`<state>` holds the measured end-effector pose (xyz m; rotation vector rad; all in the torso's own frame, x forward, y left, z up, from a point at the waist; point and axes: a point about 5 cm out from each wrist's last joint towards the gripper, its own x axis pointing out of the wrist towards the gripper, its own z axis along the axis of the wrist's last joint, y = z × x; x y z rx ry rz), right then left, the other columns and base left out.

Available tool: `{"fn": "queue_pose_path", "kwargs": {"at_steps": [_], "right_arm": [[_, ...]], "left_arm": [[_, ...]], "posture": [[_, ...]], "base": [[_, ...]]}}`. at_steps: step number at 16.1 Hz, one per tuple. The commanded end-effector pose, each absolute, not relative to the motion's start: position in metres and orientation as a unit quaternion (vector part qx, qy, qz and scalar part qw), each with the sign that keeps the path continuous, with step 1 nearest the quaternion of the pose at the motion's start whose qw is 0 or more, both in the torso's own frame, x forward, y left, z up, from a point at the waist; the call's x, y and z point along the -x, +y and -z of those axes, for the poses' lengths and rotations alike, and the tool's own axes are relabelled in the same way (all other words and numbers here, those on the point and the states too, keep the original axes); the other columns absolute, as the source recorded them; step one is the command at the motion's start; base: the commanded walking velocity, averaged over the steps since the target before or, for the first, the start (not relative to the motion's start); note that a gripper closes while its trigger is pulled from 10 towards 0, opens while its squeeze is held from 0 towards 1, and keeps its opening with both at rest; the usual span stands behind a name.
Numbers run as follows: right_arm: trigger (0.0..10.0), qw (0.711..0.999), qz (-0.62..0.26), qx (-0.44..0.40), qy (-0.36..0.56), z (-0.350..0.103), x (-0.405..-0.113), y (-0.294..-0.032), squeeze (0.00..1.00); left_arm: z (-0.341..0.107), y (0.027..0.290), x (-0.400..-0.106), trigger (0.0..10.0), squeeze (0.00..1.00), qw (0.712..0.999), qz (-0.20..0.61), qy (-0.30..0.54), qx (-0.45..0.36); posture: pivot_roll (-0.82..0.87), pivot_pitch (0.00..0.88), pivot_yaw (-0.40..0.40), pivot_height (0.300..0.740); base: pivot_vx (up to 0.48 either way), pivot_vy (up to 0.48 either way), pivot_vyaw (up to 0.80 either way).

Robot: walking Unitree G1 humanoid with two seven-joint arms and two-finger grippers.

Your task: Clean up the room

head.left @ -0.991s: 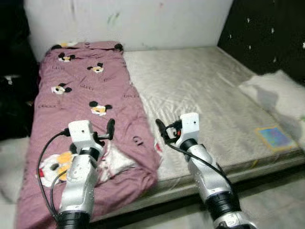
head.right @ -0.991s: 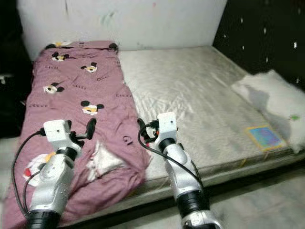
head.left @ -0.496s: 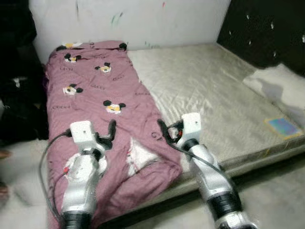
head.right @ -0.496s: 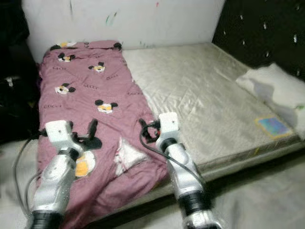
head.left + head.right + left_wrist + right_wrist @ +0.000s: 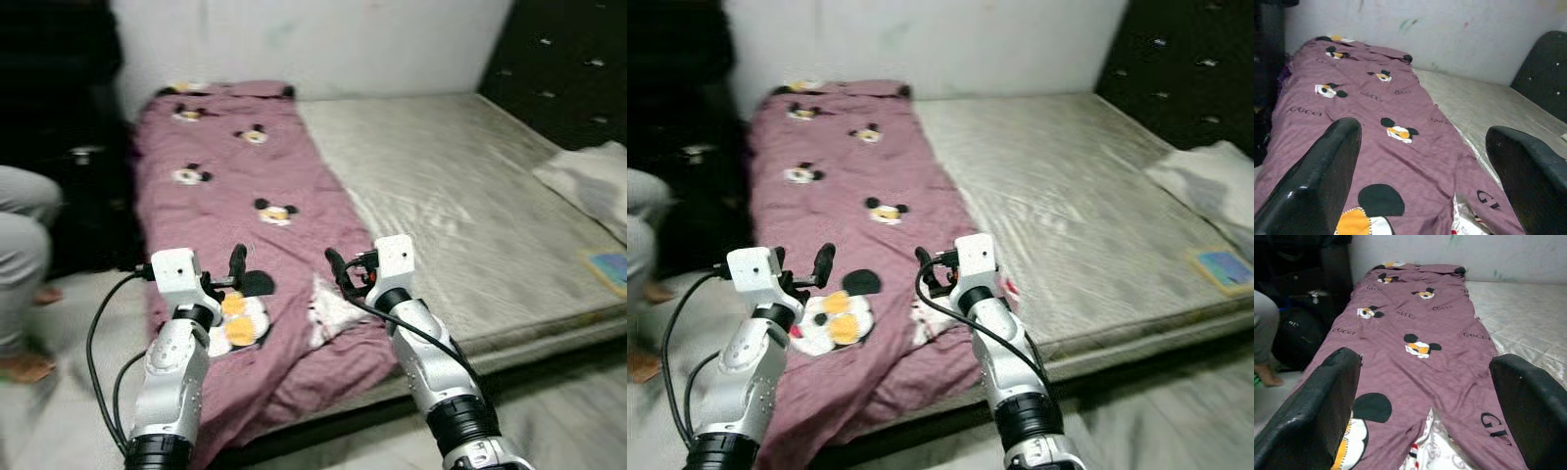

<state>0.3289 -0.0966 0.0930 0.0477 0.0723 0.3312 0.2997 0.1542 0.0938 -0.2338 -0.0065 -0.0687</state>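
Note:
A purple blanket (image 5: 245,186) printed with cartoon mice covers the left part of a bare grey mattress (image 5: 460,186). Its near end hangs over the bed's edge, and a fold shows the white underside (image 5: 333,311). My left gripper (image 5: 233,269) hovers open over the blanket's near end, above a large mouse print (image 5: 240,328). My right gripper (image 5: 338,269) is held open beside the white fold. In both wrist views the black fingers (image 5: 1317,176) (image 5: 1312,401) stand wide apart with nothing between them, looking along the blanket (image 5: 1420,333).
A person's leg and bare foot (image 5: 24,235) are on the floor at the left, by dark bags (image 5: 83,166). A white pillow (image 5: 593,181) and a colourful flat book (image 5: 612,266) lie at the mattress's right edge. A dark headboard (image 5: 568,69) stands at the right.
The whole picture has shifted, so the camera has turned left; the person's leg has come into view. Both arms keep the same pose with fingers apart.

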Motion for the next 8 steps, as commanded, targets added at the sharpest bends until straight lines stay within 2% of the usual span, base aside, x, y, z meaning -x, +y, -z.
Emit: {"fn": "queue_pose_path", "kwargs": {"at_steps": [1, 6, 8], "right_arm": [[10.0, 0.987, -0.156, -0.024, 0.035, -0.0947, -0.3308, -0.1018, 0.00], [10.0, 0.987, -0.151, -0.028, 0.040, -0.0936, -0.3311, -0.1025, 0.00], [10.0, 0.987, -0.149, -0.030, 0.042, -0.0930, -0.3315, -0.1030, 0.00]], "left_arm": [[-0.0988, 0.1479, -0.3005, 10.0, 0.00, 0.992, 0.051, -0.013, 0.115], [-0.0991, 0.1468, -0.3003, 10.0, 0.00, 0.991, 0.062, -0.015, 0.118], [-0.0990, 0.1465, -0.3002, 10.0, 0.00, 0.991, 0.063, -0.015, 0.119]], "posture": [[0.04, 0.000, -0.047, 0.740], [0.04, 0.000, -0.044, 0.740], [0.04, 0.000, -0.044, 0.740]], "base": [[0.000, 0.000, 0.00], [0.000, 0.000, 0.00], [0.298, 0.000, -0.80]]}}
